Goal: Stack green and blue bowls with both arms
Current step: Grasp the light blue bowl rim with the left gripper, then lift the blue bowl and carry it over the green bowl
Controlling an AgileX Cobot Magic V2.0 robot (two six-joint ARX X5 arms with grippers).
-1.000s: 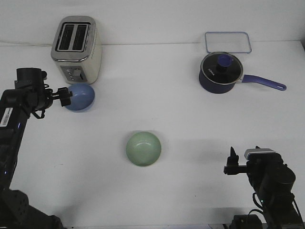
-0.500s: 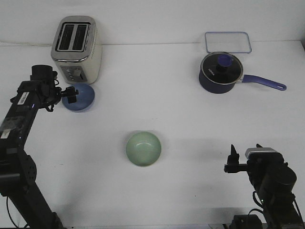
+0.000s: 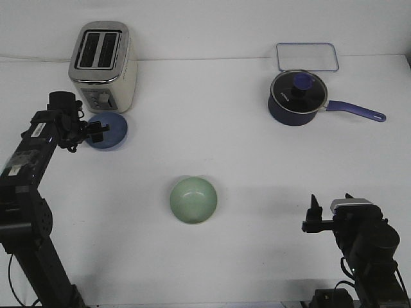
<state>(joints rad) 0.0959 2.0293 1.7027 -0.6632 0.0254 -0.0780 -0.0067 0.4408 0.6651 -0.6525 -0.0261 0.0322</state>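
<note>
while l gripper (image 3: 96, 133) closes on 1 blue bowl (image 3: 110, 133), r gripper (image 3: 313, 215) gapes empty, 1 green bowl (image 3: 193, 200) apart

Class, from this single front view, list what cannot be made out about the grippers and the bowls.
- Left gripper: overlaps the blue bowl; whether it grips the rim is too small to tell.
- Blue bowl: near-left rim hidden by that gripper.
- Right gripper: fingers tiny and dark; opening unclear.
- Green bowl: underside hidden from this angle.
</note>
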